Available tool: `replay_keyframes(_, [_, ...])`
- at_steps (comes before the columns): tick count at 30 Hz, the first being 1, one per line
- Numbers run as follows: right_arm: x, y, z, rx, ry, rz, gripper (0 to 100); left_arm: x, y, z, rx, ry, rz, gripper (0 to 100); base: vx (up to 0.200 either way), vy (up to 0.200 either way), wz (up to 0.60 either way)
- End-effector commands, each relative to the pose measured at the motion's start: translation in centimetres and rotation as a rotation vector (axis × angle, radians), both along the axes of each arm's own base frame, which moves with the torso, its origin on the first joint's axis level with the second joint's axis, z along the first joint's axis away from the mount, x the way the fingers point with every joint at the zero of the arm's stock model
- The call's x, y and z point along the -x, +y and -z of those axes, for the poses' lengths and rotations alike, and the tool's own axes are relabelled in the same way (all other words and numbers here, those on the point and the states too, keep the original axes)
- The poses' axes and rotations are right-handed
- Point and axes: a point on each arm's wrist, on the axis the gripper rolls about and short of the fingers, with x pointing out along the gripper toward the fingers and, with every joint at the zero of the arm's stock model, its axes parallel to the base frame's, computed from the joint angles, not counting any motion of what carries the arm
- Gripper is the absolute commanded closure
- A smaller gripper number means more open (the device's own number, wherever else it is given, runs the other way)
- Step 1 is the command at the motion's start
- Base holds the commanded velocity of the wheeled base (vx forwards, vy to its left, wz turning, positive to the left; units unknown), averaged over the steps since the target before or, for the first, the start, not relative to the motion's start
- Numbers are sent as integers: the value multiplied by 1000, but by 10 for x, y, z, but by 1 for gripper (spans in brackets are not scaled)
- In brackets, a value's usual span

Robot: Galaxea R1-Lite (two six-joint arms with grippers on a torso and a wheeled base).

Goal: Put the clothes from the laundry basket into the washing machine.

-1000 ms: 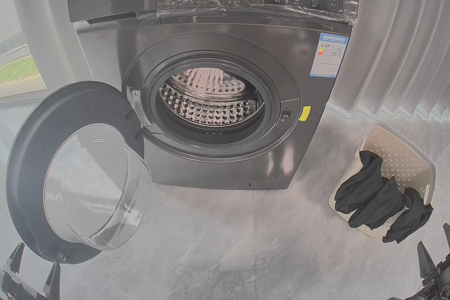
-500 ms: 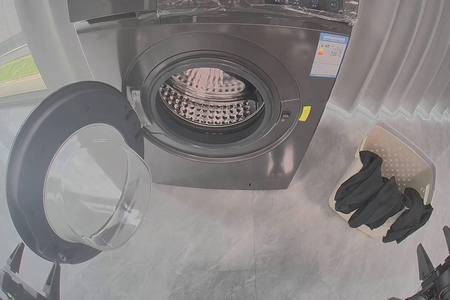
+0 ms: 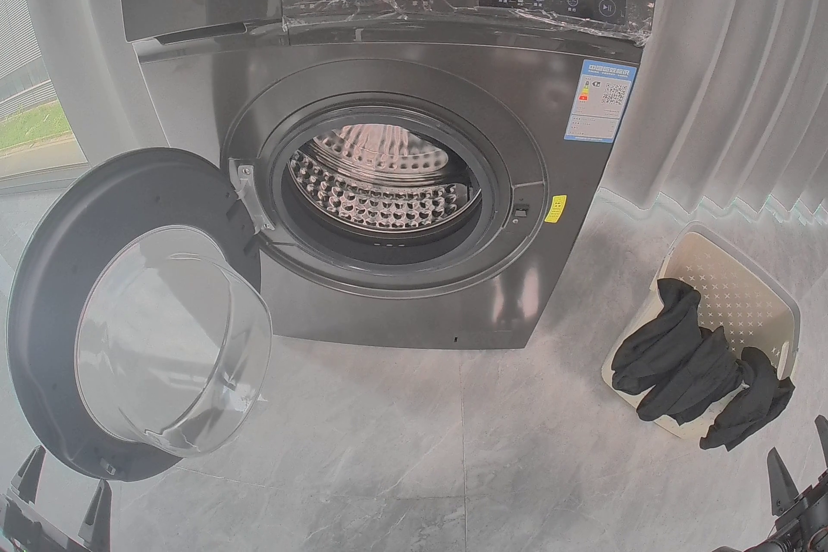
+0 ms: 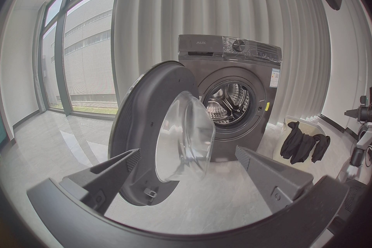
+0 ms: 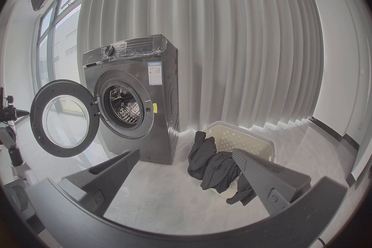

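Observation:
A grey front-loading washing machine [image 3: 379, 53] stands ahead, its round door [image 3: 129, 312] swung open to the left and its steel drum [image 3: 379, 178] bare. To the right on the floor sits a cream laundry basket [image 3: 742, 295] with black clothes [image 3: 690, 368] draped over its near rim. The basket [image 5: 240, 140] and clothes [image 5: 213, 167] also lie ahead of my right gripper [image 5: 186, 159], which is open and holds nothing. My left gripper [image 4: 186, 157] is open too, low and in front of the door [image 4: 155, 128]. Both grippers sit at the bottom corners of the head view, left [image 3: 60, 498] and right [image 3: 798, 454].
Grey tiled floor [image 3: 448, 450] stretches between me and the machine. White pleated curtains [image 3: 742, 45] hang behind it, and a tall window [image 4: 85, 55] is off to the left. The open door juts into the floor space on the left.
The whole head view has shifted slightly, so the camera moved a little. The clothes and basket stay as they were, but both grippers have moved a little.

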Motion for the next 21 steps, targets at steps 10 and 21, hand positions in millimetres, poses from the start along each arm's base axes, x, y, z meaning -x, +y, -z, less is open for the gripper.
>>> replay_keyframes(10, [0, 0, 5, 1, 4, -1, 0, 0, 0, 5, 0, 2, 0, 0, 120, 0, 0])
replay_keyframes(21, [0, 0, 5, 2, 5, -6, 0, 0, 0, 5, 0, 2, 0, 0, 0, 0, 0])
